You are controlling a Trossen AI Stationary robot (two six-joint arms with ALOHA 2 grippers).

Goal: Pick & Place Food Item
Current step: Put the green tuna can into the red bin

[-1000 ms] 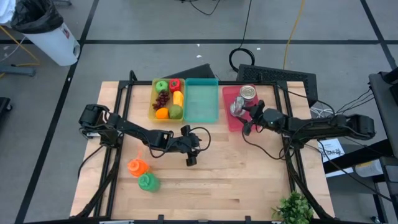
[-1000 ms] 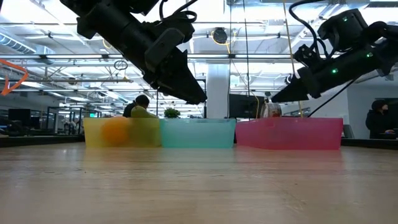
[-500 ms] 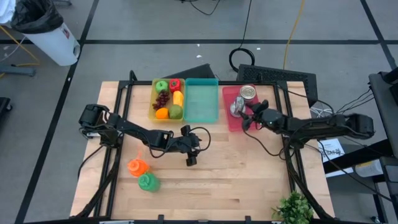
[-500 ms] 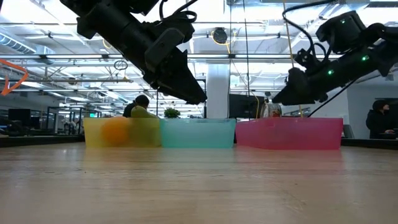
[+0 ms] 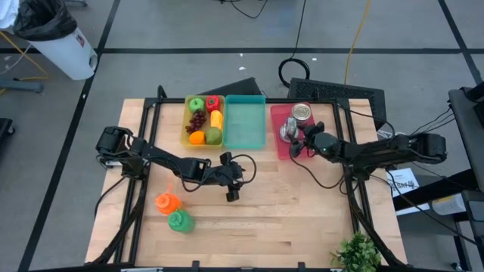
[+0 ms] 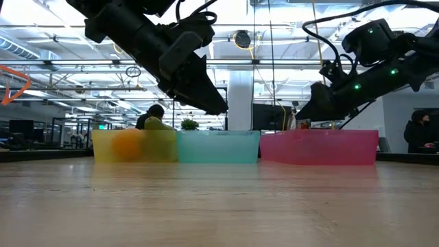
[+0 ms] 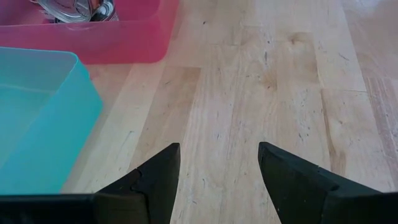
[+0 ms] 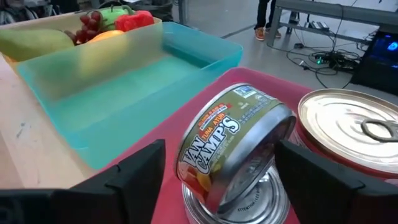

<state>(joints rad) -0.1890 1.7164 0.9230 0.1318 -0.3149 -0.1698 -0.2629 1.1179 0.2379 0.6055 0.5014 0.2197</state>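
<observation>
Right end effector [image 8: 217,171] straddles the tilted tuna can [image 8: 233,146] in the pink bin [image 5: 281,143], fingers spread, not gripping; left end effector [image 7: 217,171] hovers open mid-tabletop [image 5: 287,204].

A pale wooden table [image 5: 287,204] holds a yellow bin [image 5: 184,128], a teal bin [image 5: 245,128] and a pink bin [image 5: 278,149]. The tilted can [image 8: 233,146] has an olive-green label with white lettering. Dark arms; orange [image 5: 165,202] and green [image 5: 180,221] toys.

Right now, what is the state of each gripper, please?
Left gripper: open, holds nothing, above bare table.
Right gripper: open, jaws on either side of the tilted can in the pink bin, not closed on it.
</observation>
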